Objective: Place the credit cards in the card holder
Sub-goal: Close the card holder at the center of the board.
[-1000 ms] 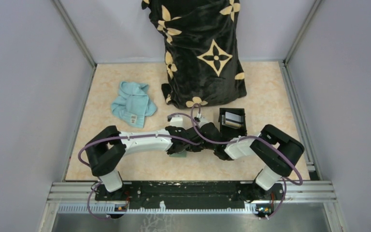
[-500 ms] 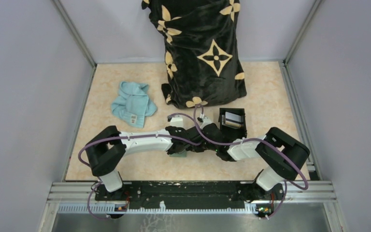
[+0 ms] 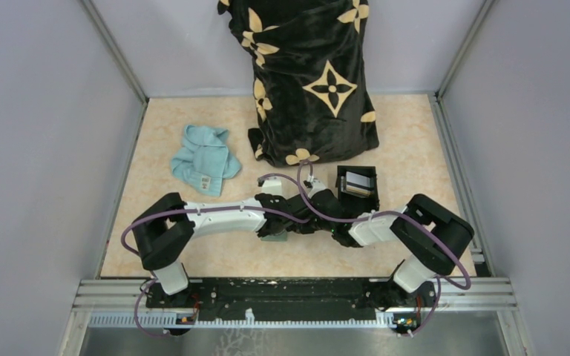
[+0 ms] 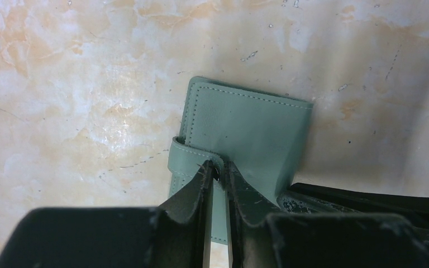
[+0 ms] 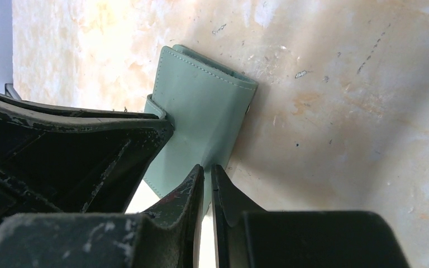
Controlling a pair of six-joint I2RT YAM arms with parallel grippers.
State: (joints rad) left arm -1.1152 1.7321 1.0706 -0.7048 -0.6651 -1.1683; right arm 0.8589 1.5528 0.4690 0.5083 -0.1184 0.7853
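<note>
Card holder: a soft sage-green card holder (image 4: 251, 128), roughly square, with a stitched seam along its border; it is folded shut and a strap (image 4: 187, 156) of the same green crosses one edge.
Position: it lies flat on the marbled beige table (image 3: 415, 148), in the near middle, under the place where the two arms meet; from the top view only a small green corner shows.
Left tool: the left tool (image 4: 218, 170) has its fingers almost together, and they pinch the strap of the holder.
Right tool: the right tool (image 5: 205, 176) comes from the opposite side; its jaws are nearly together, with the near edge of the holder between them.
Credit cards: the credit cards (image 3: 357, 180) show pale silvery faces inside a black box (image 3: 371, 199), just behind the right arm and apart from the holder.
Around: a crumpled blue cloth (image 3: 204, 159) lies to the far left, and a black bag (image 3: 312, 81) with tan flowers stands at the back.
In the way: both arms cover the holder from above.
</note>
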